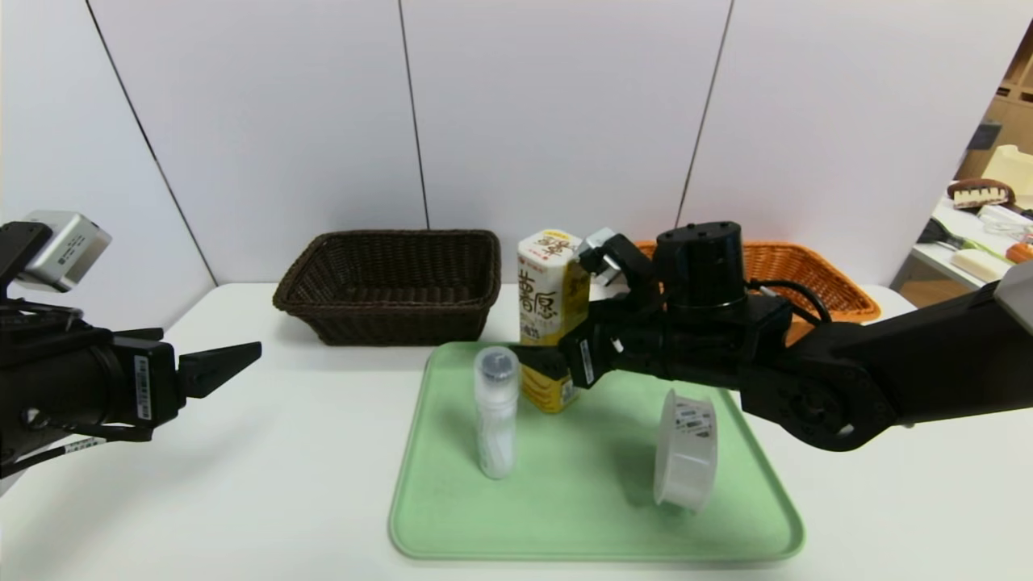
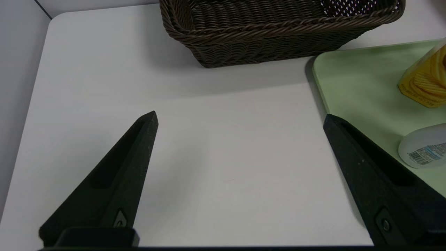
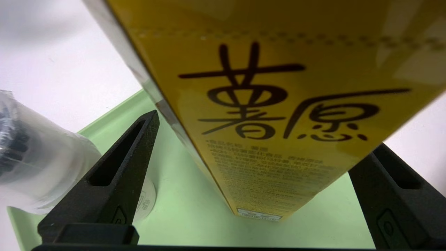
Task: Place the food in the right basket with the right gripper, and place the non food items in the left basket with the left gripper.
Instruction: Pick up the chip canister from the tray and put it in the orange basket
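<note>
The yellow carton (image 1: pixel 554 323) stands upright on the green tray (image 1: pixel 597 545), its long axis vertical, between the open right jaws (image 3: pixel 253 127). The right arm is nearer; the left jaws (image 2: pixel 241 115) hang open above the bench (image 1: pixel 242 452), well apart from it.

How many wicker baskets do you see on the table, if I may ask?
2: a dark brown one behind the tray's left corner, and an orange one at the back right, partly hidden by the right arm.
</note>
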You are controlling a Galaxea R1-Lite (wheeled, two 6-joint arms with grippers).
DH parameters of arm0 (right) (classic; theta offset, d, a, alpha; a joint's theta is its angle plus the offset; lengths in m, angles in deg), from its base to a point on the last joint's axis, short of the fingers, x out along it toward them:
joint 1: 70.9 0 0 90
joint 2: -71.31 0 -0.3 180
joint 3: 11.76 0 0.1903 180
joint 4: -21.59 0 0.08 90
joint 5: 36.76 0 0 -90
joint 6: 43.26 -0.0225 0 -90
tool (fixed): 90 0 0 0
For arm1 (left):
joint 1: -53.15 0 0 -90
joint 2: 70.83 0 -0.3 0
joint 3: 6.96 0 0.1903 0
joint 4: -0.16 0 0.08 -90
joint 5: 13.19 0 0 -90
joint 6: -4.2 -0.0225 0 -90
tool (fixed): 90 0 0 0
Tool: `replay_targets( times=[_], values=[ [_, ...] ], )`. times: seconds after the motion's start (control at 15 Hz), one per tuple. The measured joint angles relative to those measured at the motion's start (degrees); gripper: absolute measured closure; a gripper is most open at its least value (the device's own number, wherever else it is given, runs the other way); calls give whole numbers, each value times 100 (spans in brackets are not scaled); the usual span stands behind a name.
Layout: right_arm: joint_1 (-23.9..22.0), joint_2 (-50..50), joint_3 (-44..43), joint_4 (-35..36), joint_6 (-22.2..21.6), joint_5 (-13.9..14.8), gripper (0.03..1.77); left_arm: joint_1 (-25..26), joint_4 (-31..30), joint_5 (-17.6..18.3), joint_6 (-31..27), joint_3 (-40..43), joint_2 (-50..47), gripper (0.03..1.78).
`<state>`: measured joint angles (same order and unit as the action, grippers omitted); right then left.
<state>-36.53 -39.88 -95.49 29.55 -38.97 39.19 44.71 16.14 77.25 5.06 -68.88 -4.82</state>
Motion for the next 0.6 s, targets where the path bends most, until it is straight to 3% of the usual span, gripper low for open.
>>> replay_targets(
  times=[0.07,0.4,0.6],
  values=[
    [-11,-33,-5,30,4,11,10,-10,0,0,0,2,0,12],
    [-52,-151,69,232,33,17,84,-18,0,0,2,28,0,12],
    [-55,-168,61,232,33,26,96,-74,0,0,2,44,0,12]
  ],
)
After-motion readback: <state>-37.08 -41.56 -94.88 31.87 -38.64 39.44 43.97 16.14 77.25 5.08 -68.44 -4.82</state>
